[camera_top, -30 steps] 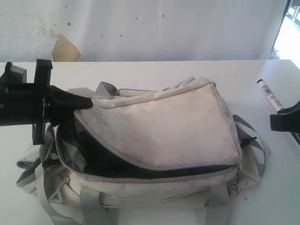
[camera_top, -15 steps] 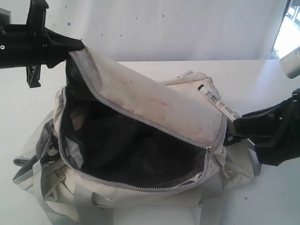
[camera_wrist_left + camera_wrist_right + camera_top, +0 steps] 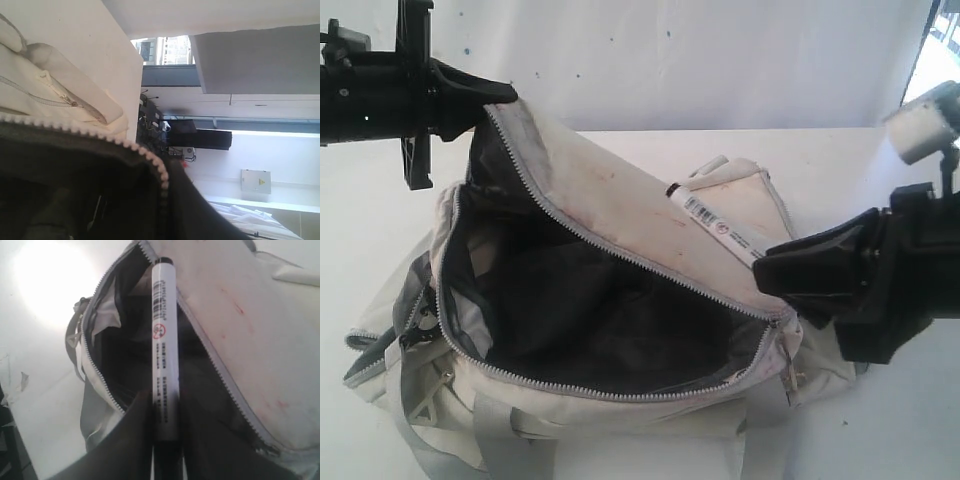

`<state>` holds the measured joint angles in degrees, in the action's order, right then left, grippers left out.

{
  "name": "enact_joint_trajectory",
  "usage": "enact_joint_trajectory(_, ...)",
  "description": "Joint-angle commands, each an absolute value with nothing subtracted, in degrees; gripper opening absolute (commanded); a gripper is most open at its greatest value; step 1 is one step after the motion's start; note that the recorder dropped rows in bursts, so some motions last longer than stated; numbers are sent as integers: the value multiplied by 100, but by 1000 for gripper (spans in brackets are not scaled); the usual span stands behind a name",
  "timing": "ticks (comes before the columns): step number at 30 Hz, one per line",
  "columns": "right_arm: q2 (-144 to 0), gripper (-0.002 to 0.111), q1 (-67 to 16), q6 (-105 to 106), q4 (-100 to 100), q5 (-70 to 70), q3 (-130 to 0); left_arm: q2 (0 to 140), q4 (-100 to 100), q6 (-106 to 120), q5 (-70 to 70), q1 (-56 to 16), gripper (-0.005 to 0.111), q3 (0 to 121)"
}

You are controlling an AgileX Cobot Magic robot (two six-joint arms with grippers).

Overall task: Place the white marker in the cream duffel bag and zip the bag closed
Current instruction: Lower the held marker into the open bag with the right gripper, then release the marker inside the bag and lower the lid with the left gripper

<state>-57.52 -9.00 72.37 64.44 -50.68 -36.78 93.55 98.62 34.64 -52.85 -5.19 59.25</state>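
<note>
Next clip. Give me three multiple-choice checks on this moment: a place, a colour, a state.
1. Where is the white marker? A. on the table; B. in the right gripper, above the flap of the cream duffel bag; C. inside the bag.
2. The bag's lining is: A. red; B. yellow; C. dark.
3. The bag's main zipper is: A. open, flap lifted by the left gripper; B. zipped closed; C. torn off.
Answers: 1 B, the marker juts from its jaws; 2 C, the interior shows blackish; 3 A, the mouth gapes.
</note>
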Motion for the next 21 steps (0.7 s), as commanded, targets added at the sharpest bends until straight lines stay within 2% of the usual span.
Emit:
enact_joint_trajectory(1,-6180,0,-1352,8010,7007,-5037,-3660,9345,9995,3427,-5411,-541,0,5977)
enact_joint_trajectory(10,-7237,2,-2379,8466,7085,-3988,-3660,9345,9995,3427,-5440,-541,0,5977)
enact_joint_trajectory(18,-8112,19,-2886,8548,7165,-3151,-4029,9345,9995,3427,-5550,-541,0,5977)
enact_joint_trajectory(21,-8316,30,-2980,8548,7212,-3001,-4186,9345,9995,3438,-5631,-541,0,5977)
